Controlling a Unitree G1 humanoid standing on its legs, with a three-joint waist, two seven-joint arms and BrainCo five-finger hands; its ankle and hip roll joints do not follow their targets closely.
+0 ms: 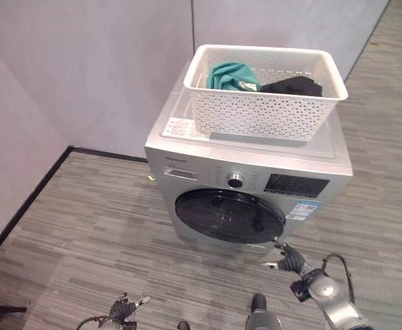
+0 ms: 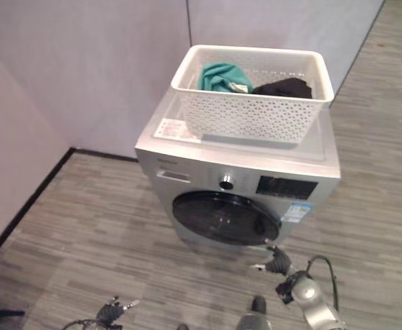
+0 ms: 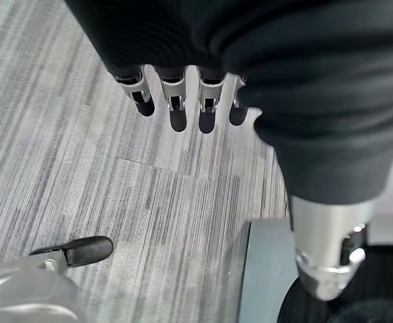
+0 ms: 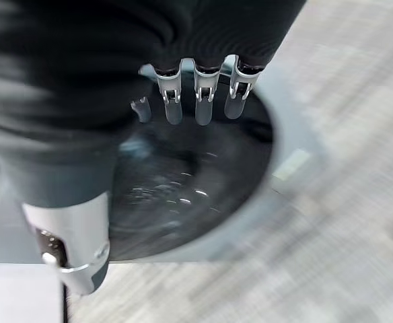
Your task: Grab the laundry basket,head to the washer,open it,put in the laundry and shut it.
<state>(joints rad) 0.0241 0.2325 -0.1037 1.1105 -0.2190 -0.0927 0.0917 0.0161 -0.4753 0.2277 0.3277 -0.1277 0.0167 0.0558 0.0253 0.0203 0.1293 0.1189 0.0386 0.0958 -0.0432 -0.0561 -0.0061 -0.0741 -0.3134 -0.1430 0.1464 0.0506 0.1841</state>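
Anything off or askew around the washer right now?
Nothing stands out. The white laundry basket sits level on top of the washer, holding a teal garment and a black one, nothing spilled. The round door is closed. The right hand is open near the door's lower edge; the left hand is low and open.

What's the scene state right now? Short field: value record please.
basket: white laundry basket sits on top of the washer
contents: teal garment and black garment inside
door: washer door closed
right hand: right hand open, near the door's lower right edge, holding nothing
left hand: left hand open, low over the floor, idle
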